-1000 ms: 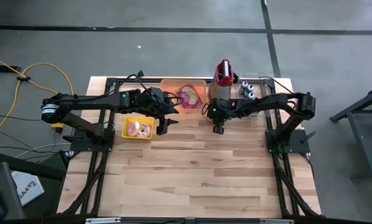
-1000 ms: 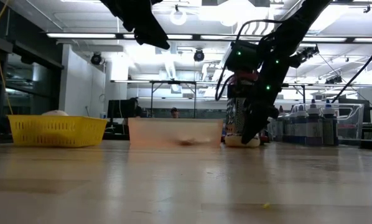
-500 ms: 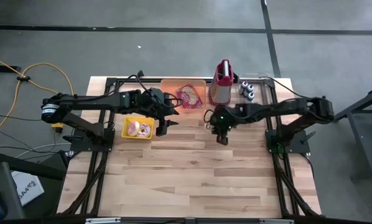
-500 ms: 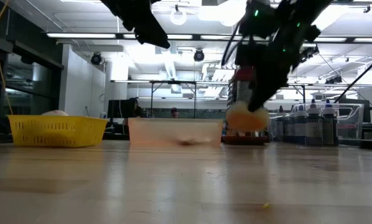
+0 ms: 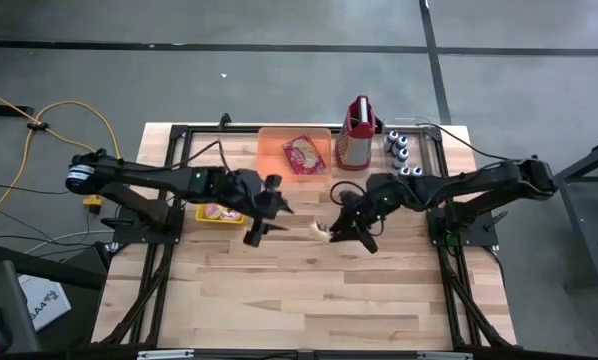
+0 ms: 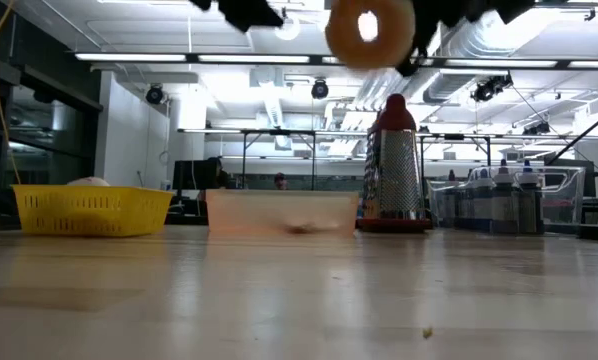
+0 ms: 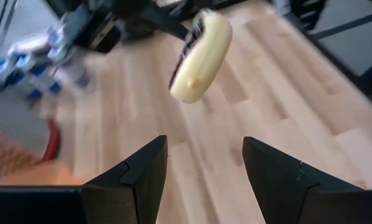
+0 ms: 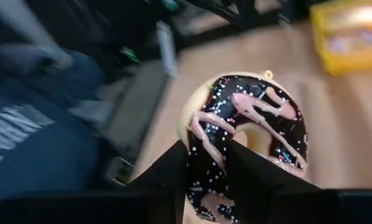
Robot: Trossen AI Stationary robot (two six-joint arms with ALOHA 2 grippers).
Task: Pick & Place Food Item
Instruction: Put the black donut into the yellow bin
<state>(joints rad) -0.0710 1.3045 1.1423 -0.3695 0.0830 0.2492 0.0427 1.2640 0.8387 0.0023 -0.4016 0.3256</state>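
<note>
My right end effector [image 8: 206,171] is pinching the donut [image 8: 245,146]; left end effector [image 7: 201,165] is spread, so I'd line up slowly.

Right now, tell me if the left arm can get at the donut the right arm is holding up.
Probably yes. The right gripper holds the donut off the table, facing the left gripper, whose fingers stand open. In the left wrist view nothing lies between them, only bare table below.

Robotics lab or workshop. Low view: open ceiling with strip lights [image 6: 179,57] upper left, metal frames and benches behind. High view: grey concrete floor [image 5: 279,70], yellow cable [image 5: 39,125] at left.
</note>
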